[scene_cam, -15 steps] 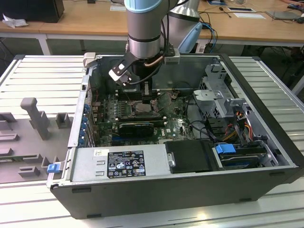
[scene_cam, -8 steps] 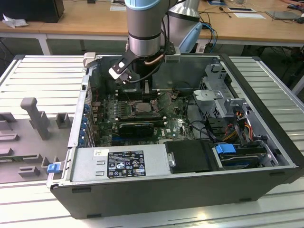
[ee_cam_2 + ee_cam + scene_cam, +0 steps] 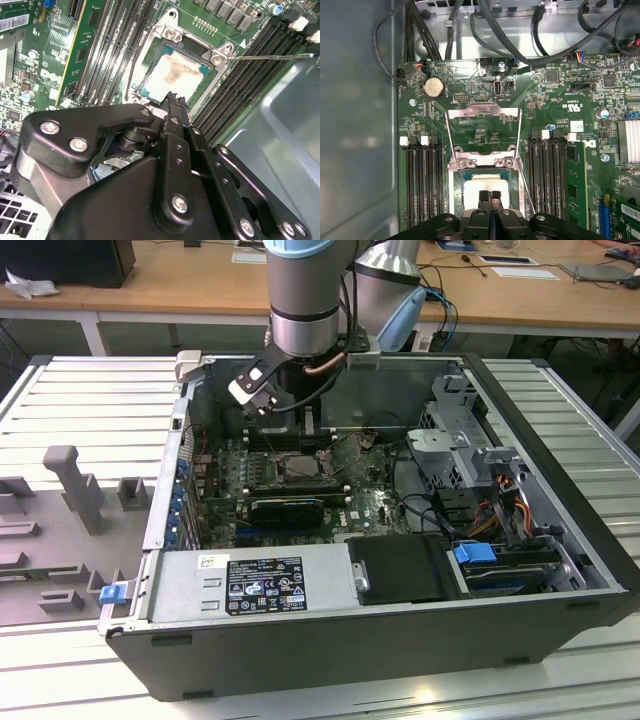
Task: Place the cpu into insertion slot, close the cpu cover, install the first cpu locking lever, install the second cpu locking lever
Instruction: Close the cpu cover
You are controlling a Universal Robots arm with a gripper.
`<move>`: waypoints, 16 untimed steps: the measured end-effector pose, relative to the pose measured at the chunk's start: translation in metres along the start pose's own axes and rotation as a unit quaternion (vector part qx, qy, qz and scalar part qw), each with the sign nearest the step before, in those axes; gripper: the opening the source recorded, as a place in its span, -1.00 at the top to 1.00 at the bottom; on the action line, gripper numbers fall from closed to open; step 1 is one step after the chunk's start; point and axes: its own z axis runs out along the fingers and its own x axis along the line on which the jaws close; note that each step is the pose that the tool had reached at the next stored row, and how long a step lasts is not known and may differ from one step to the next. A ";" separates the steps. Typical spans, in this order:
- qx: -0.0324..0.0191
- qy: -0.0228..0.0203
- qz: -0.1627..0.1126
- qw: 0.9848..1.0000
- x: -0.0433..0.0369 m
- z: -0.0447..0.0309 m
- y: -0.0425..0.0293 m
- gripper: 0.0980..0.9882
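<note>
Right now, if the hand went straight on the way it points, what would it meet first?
Probably the thin, pale beige-silver square cpu, near its edge; the shut black hand points down at it. How much gap lies between them is unclear from these views.

Matt black claw (image 3: 490,195); cpu (image 3: 172,75) dull, smeared metal; cpu cover (image 3: 460,112) bright bare metal.

The open computer case (image 3: 400,640) is taken in whole by the exterior view, which is set high on its near side, well back, and faced down toward the desks (image 3: 150,285) at the far side. Both wrist views are set close above the green circuit board (image 3: 545,110) and pointed down past the gripper (image 3: 490,196). The insertion slot (image 3: 454,180), the cpu (image 3: 175,75) and the memory slots (image 3: 422,190) are shared by both.
</note>
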 end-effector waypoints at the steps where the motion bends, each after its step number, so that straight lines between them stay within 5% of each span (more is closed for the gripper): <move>1: 0.000 0.000 0.000 1.000 0.0000 -0.0005 0.0000 0.98; 7: 0.000 0.000 0.000 1.000 0.0004 -0.0115 0.0008 0.98; 16: 0.001 0.000 0.000 1.000 0.0008 -0.0153 0.0078 0.98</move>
